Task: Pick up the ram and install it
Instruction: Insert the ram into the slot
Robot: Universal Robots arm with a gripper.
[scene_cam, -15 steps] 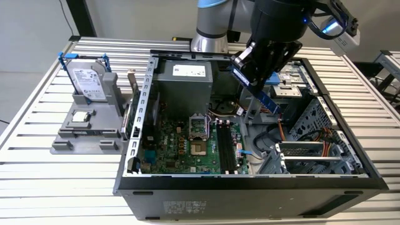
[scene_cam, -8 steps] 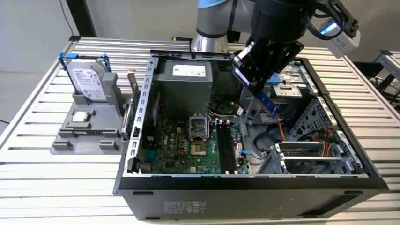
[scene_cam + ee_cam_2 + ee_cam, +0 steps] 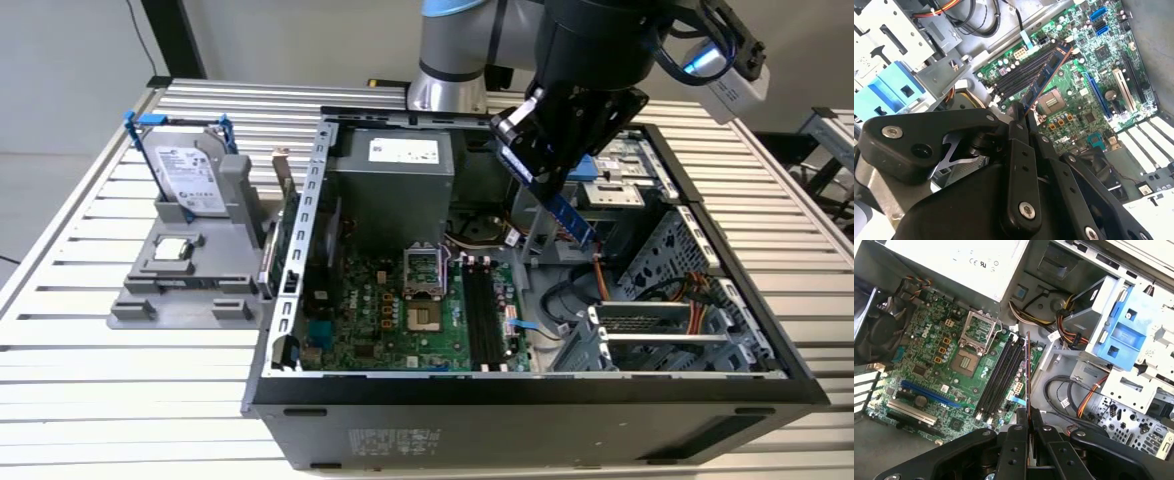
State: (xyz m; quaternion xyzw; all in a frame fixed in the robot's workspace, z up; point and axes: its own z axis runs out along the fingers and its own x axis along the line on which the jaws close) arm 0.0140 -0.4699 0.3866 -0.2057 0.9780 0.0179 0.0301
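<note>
ram (image 3: 553, 200): thin board stick with dark chips, clamped near its middle in end effector (image 3: 521, 135), hanging tilted inside open computer case (image 3: 304, 210), lower end toward motherboard (image 3: 380, 310)
end effector: narrow, fingers (image 3: 1019, 165) pinched on ram, same grip seen in both wrist views
ram vs slots: edge-on in first wrist view, running at an angle to black memory slots (image 3: 1001, 377), over the side of the bank nearest the drive bays; not seated; tip contact with board cannot be told
computer case: on its side, lid off, on slatted table (image 3: 80, 390), from middle toward table edge at the exterior view's right
motherboard: green, CPU socket (image 3: 424, 275) just beside memory slots
power supply (image 3: 394, 165): grey box at far end of case
holder (image 3: 200, 285): grey fixture near table edge at the exterior view's left, just beside case
hard drive (image 3: 187, 170): upright at holder's far end, blue frame
processor chip (image 3: 171, 250): flat in holder recess, nearer than hard drive
drive caddy (image 3: 1126, 322): blue, in case bay, near end effector
</note>
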